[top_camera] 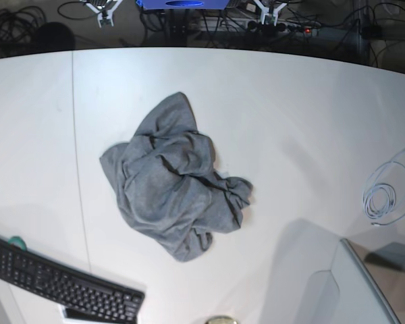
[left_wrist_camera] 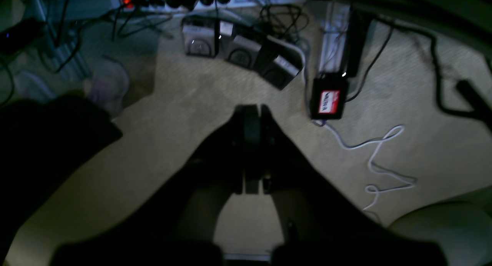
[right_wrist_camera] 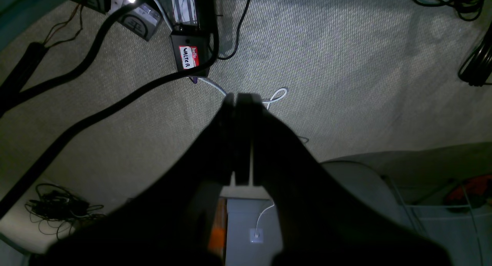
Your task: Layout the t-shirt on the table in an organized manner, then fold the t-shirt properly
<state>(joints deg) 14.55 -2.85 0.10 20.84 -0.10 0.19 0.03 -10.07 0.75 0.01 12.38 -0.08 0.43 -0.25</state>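
Lying crumpled left of centre on the worktop [top_camera: 290, 101], the t-shirt [top_camera: 172, 179] runs near-to-far; both claws clenched empty, off-worktop, neither demonstrably nearer.

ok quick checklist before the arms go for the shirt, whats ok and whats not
1. t-shirt on the table: ok, near the middle.
2. T-shirt laid flat: not ok, crumpled in a heap.
3. Sleeves and collar findable: cannot tell, hidden in folds.
4. Left claw open for a grasp: not ok, shut and empty, over the carpet.
5. Right claw open: not ok, shut and empty, over the carpet.
6. Room to spread: ok, though a keyboard and coiled cable lie off to the sides.
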